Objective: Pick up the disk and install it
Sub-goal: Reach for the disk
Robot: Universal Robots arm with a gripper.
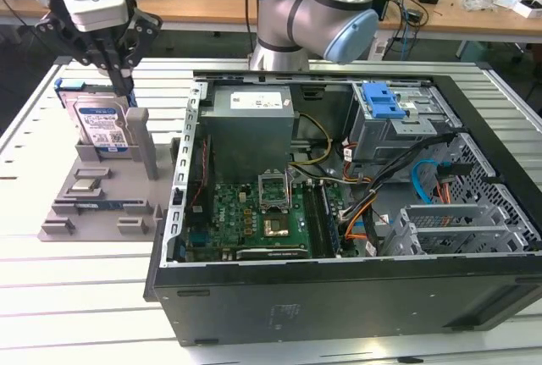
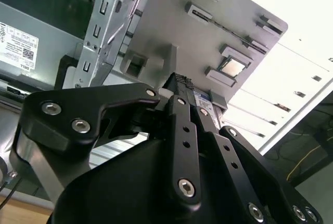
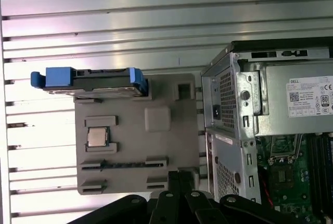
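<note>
The disk is a silver hard drive with a white-and-blue label in a blue bracket. It stands on edge in the back slot of the grey fixture at the exterior view's left. In the first wrist view the disk shows edge-on at the fixture's far side. My gripper hangs above the fixture, by the disk's upper corner nearest the case. Its black fingers are pressed together with nothing between them, and they stand apart from the disk. The second wrist view has the gripper over the grey fixture.
An open computer case lies to the exterior view's right of the fixture, holding a motherboard, a power supply and a drive cage with a blue latch. A small square chip sits in the fixture. All rests on a slatted metal table.
</note>
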